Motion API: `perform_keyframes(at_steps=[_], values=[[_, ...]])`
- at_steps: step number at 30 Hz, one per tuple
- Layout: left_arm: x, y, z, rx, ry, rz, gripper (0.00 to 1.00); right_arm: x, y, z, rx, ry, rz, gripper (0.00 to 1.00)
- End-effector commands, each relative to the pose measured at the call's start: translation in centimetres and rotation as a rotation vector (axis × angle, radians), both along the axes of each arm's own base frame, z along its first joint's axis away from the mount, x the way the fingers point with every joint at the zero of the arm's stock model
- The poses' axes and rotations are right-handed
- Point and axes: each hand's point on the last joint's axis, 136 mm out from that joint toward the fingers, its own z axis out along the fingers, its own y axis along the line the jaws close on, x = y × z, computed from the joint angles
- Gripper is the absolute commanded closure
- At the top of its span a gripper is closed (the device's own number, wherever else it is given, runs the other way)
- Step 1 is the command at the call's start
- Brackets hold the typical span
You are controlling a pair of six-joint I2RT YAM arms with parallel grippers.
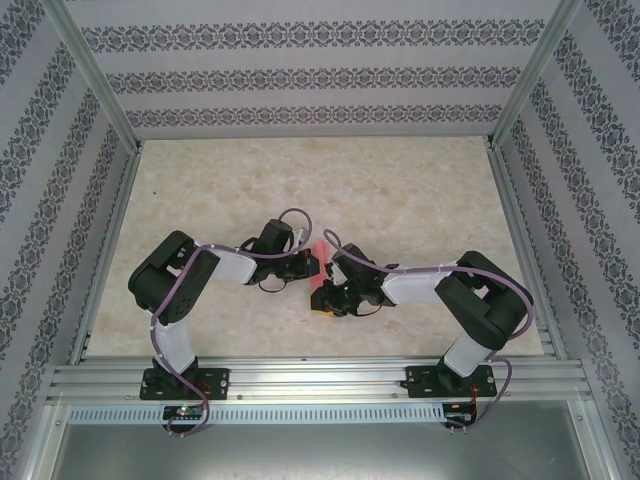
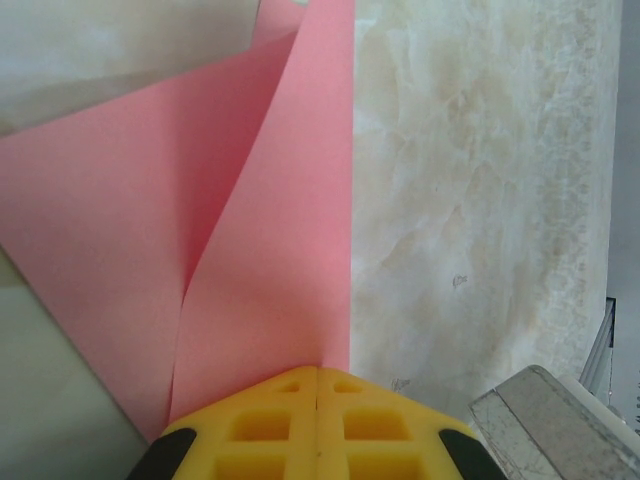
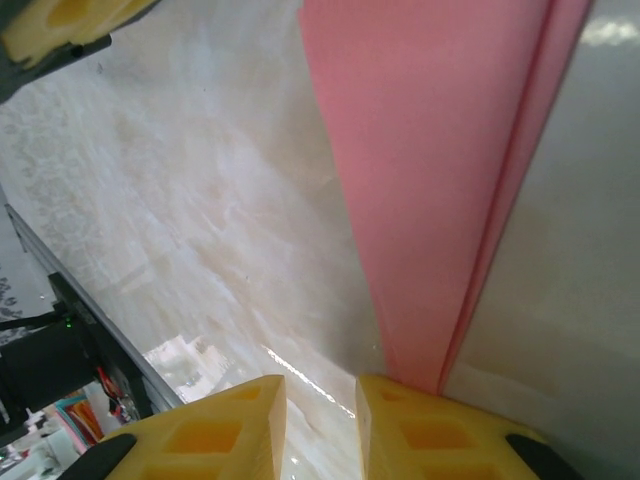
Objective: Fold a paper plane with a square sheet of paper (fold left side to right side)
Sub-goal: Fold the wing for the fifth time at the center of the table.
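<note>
The square sheet of paper [image 1: 318,258] is salmon-red and folded into a narrow creased shape between the two grippers, near the table's front middle. In the left wrist view the paper [image 2: 270,250] spreads ahead of my left gripper [image 2: 318,368], one flap raised along a slanting crease. Its yellow fingers are shut and their tips touch the paper; I cannot tell if a layer is pinched. In the right wrist view the paper [image 3: 430,180] narrows to a point against the outer side of one finger. My right gripper [image 3: 320,385] is slightly open with bare table in the gap. Both grippers [image 1: 312,266] [image 1: 323,305] almost meet.
The marble-patterned table [image 1: 400,190] stretches away behind the arms. An aluminium rail [image 1: 320,375] runs along the near edge, and frame posts stand at the corners. Patterned walls close off the back and both sides.
</note>
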Motion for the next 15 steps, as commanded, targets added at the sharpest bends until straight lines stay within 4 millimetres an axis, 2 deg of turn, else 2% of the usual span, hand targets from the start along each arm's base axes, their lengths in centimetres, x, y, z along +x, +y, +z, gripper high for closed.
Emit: perform_keyframes(at_steps=[1,4,8,11,15], values=[[-1.0,2.5,-4.5,0.153,0.047,0.037,0.96,-2.8,-2.6,-3.2,-0.153,0.088,0.036,0.74],[-1.0,2.4,-4.5,0.152,0.047,0.036,0.96,-3.7,-2.3,-2.6,-0.110,0.100,0.067,0.74],[-1.0,2.5,-4.4,0.151,0.045,0.035,0.96,-3.0,-1.3,0.6,-0.013,0.033,0.093,0.73],[-1.0,2.4,-4.2,0.148,0.042,0.034,0.96,-0.6,-1.7,3.2,0.043,-0.042,0.048,0.73],[-0.9,2.3,-3.9,0.141,0.034,0.031,0.97,4.0,-3.3,5.6,0.086,-0.141,-0.058,0.73]])
